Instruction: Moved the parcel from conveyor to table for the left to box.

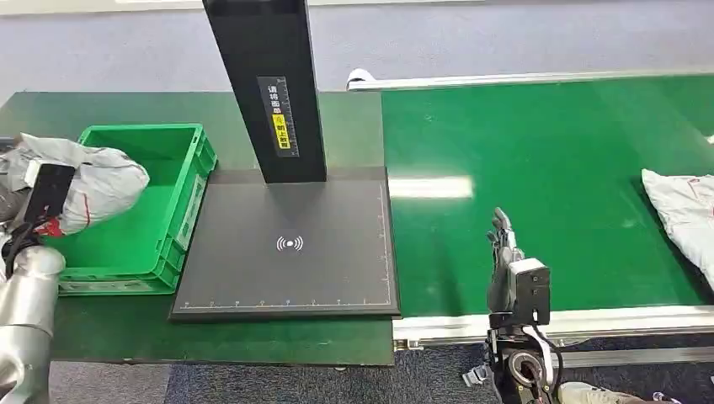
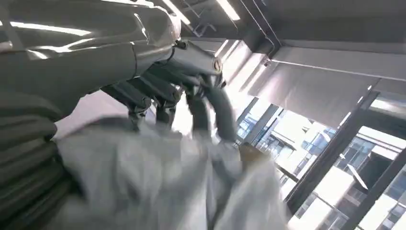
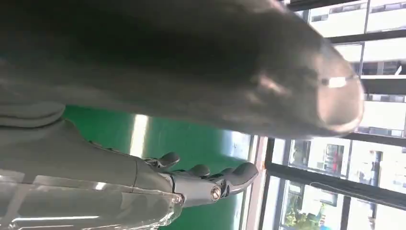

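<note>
A grey soft parcel [image 1: 101, 181] with red marks hangs over the left rim of the green crate [image 1: 181, 181], held by my left hand [image 1: 42, 198] at the picture's left edge. In the left wrist view the fingers [image 2: 191, 91] curl over the pale crumpled parcel [image 2: 158, 177]. My right hand [image 1: 505, 252] stands upright over the near edge of the green conveyor [image 1: 547, 168], fingers straight and holding nothing. The right wrist view shows those fingers [image 3: 210, 175] extended above the green belt.
A black scanner plate [image 1: 290, 244] with a tall black post [image 1: 269, 84] lies between crate and conveyor. A second grey parcel [image 1: 686, 210] rests on the belt at the far right. The dark green table [image 1: 253, 337] runs under crate and plate.
</note>
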`<state>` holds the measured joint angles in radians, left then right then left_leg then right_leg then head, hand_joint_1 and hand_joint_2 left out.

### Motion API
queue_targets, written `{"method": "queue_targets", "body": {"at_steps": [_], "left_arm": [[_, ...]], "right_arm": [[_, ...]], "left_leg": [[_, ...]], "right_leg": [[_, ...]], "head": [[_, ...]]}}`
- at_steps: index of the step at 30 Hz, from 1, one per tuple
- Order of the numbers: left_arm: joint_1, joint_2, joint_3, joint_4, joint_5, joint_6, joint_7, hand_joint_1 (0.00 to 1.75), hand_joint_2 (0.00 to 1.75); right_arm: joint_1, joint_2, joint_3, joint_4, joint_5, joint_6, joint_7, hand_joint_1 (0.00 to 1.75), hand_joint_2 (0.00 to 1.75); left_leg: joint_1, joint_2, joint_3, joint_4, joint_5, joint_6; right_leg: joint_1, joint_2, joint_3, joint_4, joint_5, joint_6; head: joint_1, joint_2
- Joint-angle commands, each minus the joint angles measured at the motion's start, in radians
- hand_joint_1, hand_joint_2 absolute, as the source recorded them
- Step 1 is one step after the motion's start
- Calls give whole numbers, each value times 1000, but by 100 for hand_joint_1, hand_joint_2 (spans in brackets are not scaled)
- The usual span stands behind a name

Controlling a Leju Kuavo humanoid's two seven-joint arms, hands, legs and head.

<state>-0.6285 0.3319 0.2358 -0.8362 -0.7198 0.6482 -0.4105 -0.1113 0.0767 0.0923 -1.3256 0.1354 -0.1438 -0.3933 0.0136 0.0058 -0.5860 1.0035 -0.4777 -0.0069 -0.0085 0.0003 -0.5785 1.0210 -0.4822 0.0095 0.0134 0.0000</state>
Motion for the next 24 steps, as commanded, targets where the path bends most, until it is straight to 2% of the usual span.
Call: {"method": "queue_targets", "body": {"at_steps": [1,3,11,14,16,17,24], "left_arm": [[13,-78,-44,-17,-55,-7,9,0,175],[43,-91,-68,-72,-96,-19,53,0,175],[171,-153,-101,-261,-73,-116,90,0,175],[216,-178,-123,-306,-54,-131,66,0,175],[254,-211,-125,-369,80,-184,-2,0,175],[277,-221,-130,-399,128,-212,-23,0,175],[292,-217,-136,-434,132,-211,-12,0,175]], "right_arm": [[-41,-4,13,64,8,6,7,0,0],[-49,-10,26,77,6,9,7,0,0],[-64,23,81,156,18,31,-7,0,0],[-64,33,108,184,27,33,-9,0,0],[-63,37,116,185,29,35,-9,0,0],[-65,37,120,184,29,37,-9,0,0],[-67,34,120,180,29,38,-8,0,0]], "left_leg": [[0,-3,2,-2,1,1],[0,-2,1,-1,1,1],[0,-1,4,-3,1,1],[0,0,4,-3,0,1],[0,-1,9,-9,2,2],[-1,-1,3,-3,0,1],[0,0,1,-1,0,1]], "right_leg": [[0,-2,3,-3,0,0],[0,-2,2,-1,0,0],[0,0,4,-4,1,0],[0,0,4,-4,1,0],[0,0,9,-9,2,0],[-1,-1,4,-3,0,0],[0,0,2,-2,0,0]], "head": [[0,0],[0,0],[0,0],[0,0],[0,0],[0,0],[0,0]]}}
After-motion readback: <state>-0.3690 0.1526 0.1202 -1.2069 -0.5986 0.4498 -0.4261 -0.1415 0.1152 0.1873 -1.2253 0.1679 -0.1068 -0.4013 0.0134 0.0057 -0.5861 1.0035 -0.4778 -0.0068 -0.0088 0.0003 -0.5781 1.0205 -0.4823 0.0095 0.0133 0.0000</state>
